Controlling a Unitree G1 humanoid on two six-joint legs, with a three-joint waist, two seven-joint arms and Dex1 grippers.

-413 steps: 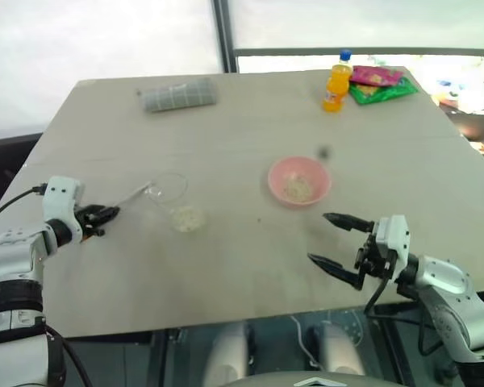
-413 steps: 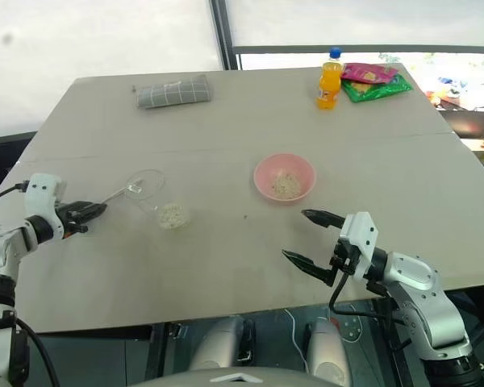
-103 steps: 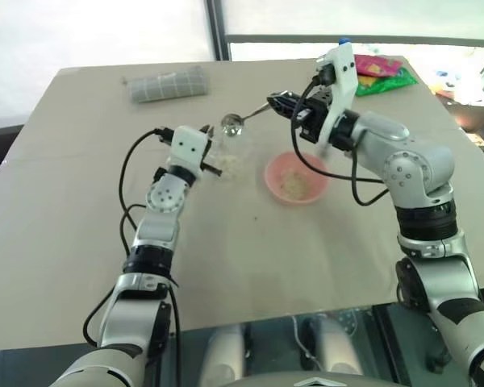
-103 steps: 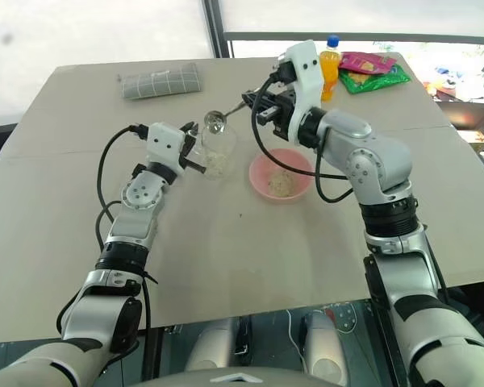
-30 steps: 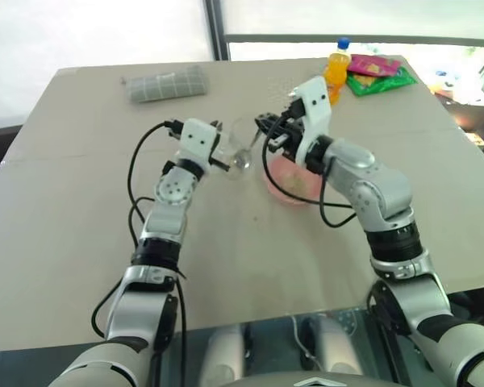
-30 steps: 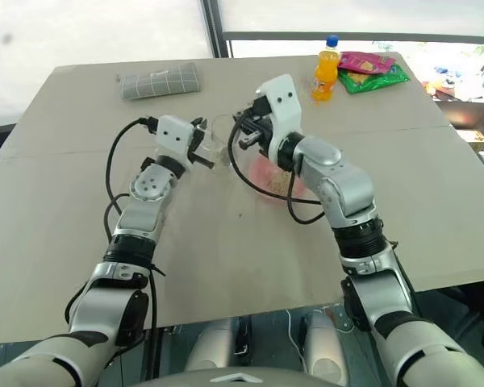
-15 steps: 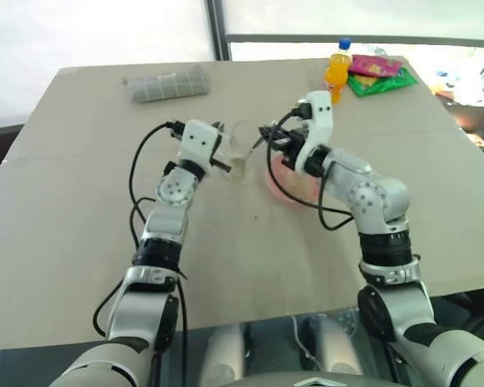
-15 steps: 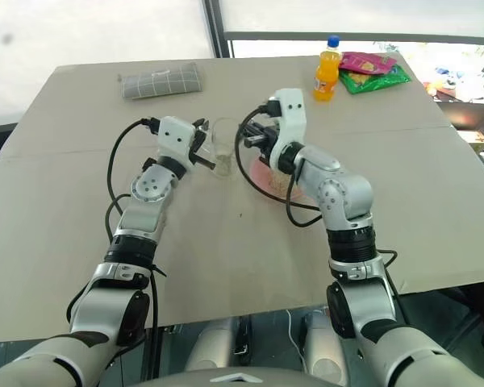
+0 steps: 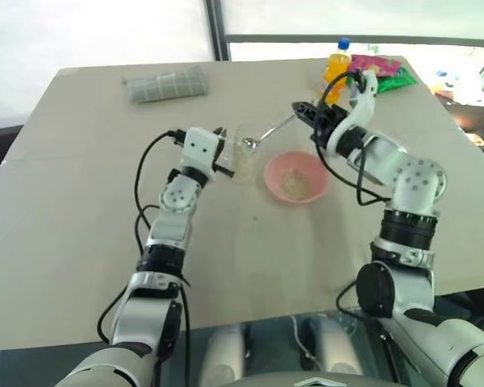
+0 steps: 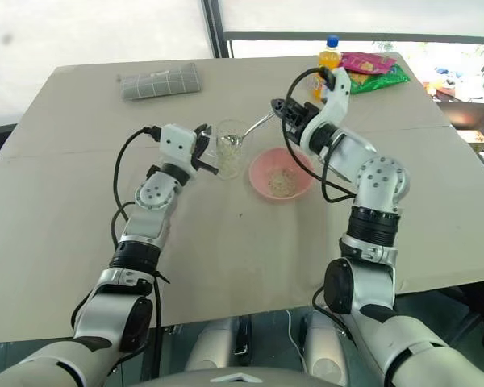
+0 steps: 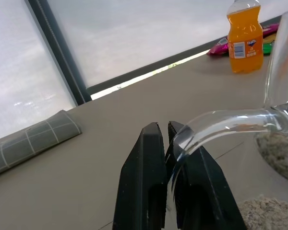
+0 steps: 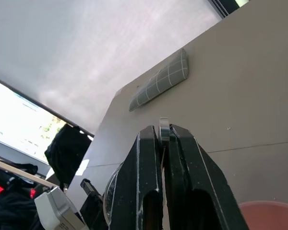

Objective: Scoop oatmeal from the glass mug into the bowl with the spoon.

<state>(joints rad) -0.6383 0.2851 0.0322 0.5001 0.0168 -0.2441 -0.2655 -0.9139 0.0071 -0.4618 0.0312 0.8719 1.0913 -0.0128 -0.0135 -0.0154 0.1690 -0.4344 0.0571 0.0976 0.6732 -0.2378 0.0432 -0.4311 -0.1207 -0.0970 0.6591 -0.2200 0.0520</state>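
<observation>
From the head views, the left pincer pinches the handle of the glass mug, which stands on the surface just beside the pink bowl, while the right pincer clamps the spoon with its tip over the mug's mouth; the scoop will go best if the mug is kept steady and the loaded spoon carried level across the short gap. In the left wrist view the black fingers close on the clear curved handle, with pale flaky oatmeal low inside the glass. In the right wrist view the fingers squeeze the thin silver spoon handle edge-on.
</observation>
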